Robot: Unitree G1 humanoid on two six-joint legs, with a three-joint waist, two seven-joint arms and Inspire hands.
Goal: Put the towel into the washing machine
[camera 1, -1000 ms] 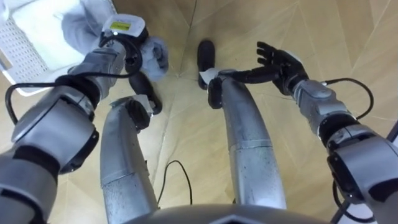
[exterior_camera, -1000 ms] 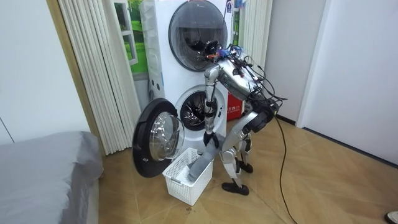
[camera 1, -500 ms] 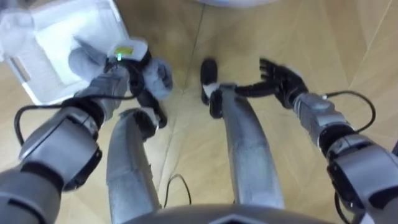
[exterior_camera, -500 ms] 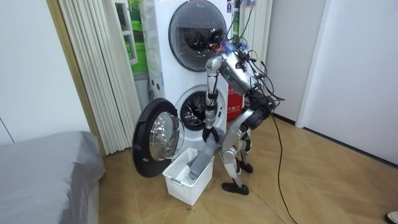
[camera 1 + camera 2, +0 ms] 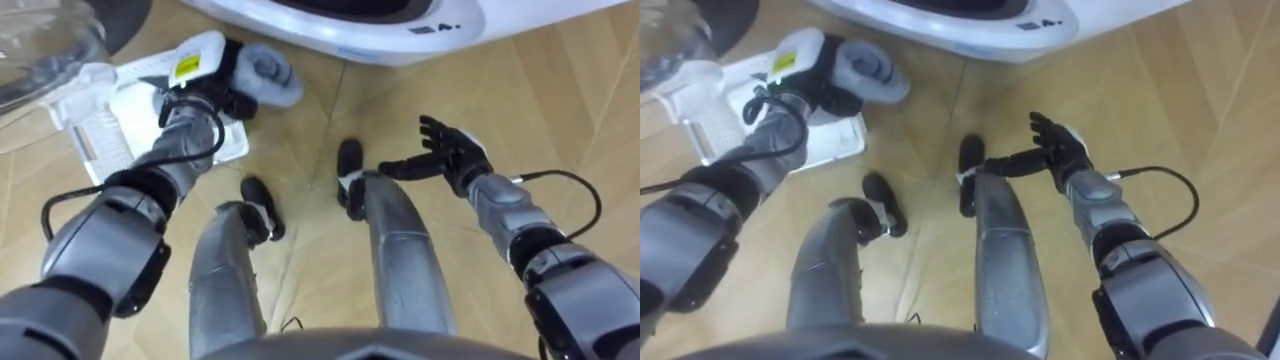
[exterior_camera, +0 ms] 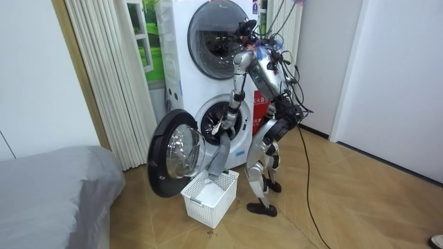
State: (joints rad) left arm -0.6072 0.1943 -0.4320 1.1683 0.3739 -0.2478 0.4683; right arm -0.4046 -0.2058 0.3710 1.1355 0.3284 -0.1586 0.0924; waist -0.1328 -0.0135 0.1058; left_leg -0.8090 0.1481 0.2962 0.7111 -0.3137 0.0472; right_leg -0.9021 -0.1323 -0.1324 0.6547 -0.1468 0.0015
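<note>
My left hand (image 5: 222, 92) is shut on a grey towel (image 5: 272, 76), held above the white laundry basket (image 5: 98, 150) and just in front of the washing machine's white front (image 5: 340, 28). In the room view the towel (image 6: 220, 153) hangs long from that hand (image 6: 226, 125), its lower end reaching down into the basket (image 6: 208, 205), in front of the open lower drum (image 6: 216, 119). My right hand (image 5: 447, 155) is open, held out over the floor to the right, holding nothing.
The round washer door (image 6: 173, 153) stands swung open towards the room view's left, beside the basket; its glass (image 5: 40, 40) is at my upper left. A second machine (image 6: 216, 31) is stacked above. A grey bed (image 6: 48, 187) lies at the room view's left.
The robot has straightened up from a bend. My left hand has lifted the towel out of the basket up towards the washer opening. The eye view shifted forward with it.
</note>
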